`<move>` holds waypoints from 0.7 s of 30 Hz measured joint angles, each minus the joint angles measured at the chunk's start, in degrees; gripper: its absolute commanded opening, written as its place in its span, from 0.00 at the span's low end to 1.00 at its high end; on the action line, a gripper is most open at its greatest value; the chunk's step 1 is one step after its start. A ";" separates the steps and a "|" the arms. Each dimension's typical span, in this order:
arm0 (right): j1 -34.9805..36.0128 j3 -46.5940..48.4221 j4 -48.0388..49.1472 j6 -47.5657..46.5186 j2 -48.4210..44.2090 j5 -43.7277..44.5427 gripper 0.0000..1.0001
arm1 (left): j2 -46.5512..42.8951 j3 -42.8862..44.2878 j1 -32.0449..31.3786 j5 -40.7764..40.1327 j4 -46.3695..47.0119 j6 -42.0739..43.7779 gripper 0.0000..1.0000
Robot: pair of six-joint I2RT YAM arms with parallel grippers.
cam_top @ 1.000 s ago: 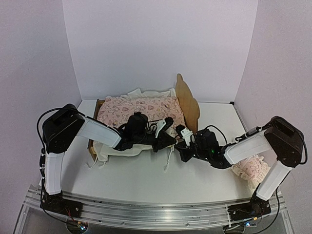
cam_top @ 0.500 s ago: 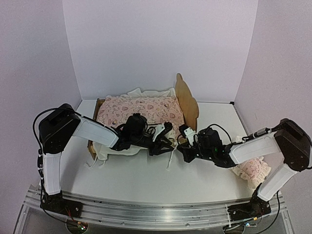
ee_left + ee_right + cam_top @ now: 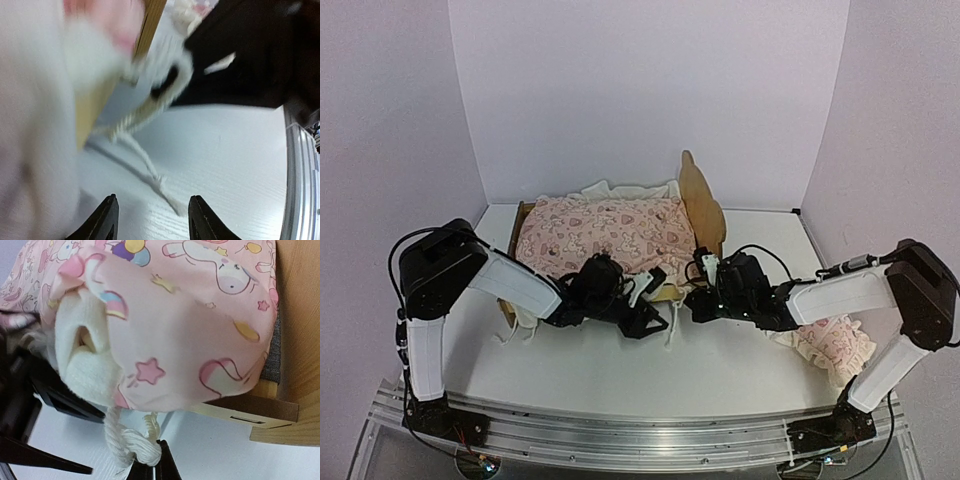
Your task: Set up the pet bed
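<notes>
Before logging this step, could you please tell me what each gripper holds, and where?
The right gripper pinches the cream tie cord near its bunched end; the left gripper is open, holding nothing.

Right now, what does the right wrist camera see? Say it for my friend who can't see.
A pink quilt with unicorns and stars droops over the corner of the pale wooden pet bed, filling most of the view. Below it, the right pincer pinches a white cord above the white table.
</notes>
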 measured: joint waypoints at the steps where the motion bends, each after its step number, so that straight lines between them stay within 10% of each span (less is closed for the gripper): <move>1: 0.00 0.13 0.03 0.74 0.27 0.00 0.00 | 1.08 -0.86 -0.80 -1.71 -0.43 -1.85 0.50; 17: 0.00 0.13 1.45 4.37 2.13 -2.18 0.00 | 10.90 2.19 -4.83 -14.10 11.80 -10.53 0.51; 21: 0.00 0.13 1.58 4.21 2.13 -2.27 0.00 | 11.49 2.77 -5.12 -14.90 12.05 -11.87 0.20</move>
